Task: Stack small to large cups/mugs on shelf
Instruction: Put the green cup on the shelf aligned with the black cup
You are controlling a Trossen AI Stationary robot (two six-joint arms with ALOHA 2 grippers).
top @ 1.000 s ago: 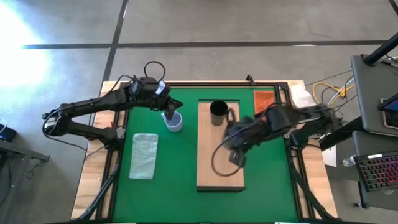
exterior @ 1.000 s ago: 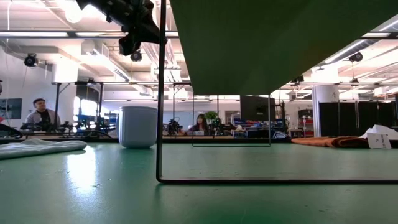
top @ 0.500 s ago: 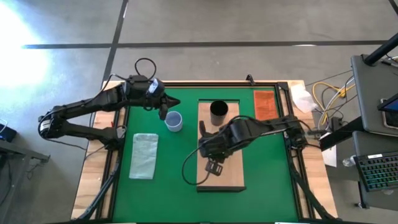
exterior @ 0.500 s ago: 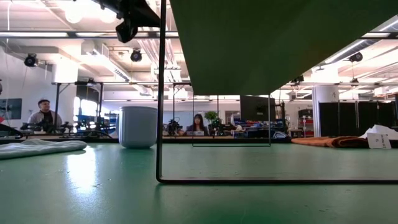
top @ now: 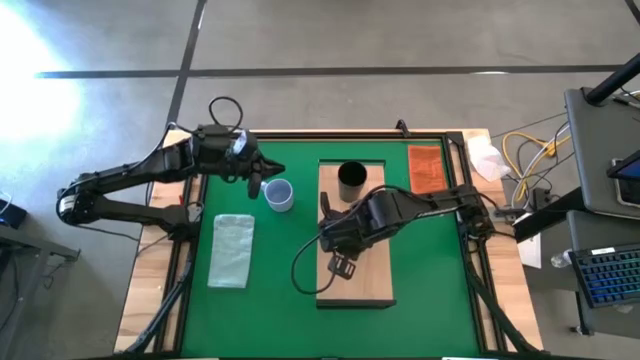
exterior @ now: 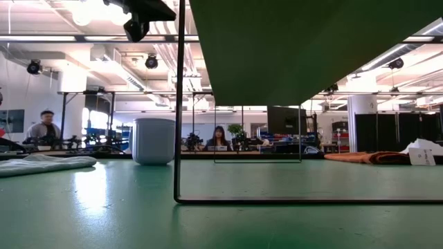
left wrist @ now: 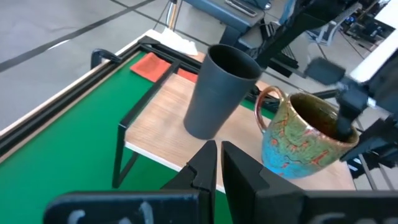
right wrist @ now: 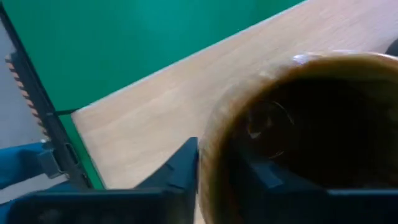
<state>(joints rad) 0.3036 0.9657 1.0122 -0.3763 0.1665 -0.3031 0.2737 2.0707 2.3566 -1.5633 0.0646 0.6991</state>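
Loosening on the brown mug's rim at the shelf [top: 372, 282], right gripper [right wrist: 214, 165] opening; glazed ceramic, slippery and breakable. Left gripper [left wrist: 213, 163] nearly closed, empty.

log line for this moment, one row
right gripper: opening astride brown mug's rim, at shelf | left gripper: shut, beside pale mug | black tumbler: on shelf

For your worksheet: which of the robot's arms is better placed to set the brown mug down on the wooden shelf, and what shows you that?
The right. Its gripper is opening astride the brown mug's rim, with the mug at the shelf beside the black tumbler. The left gripper is shut and empty, off the shelf, beside the pale mug.
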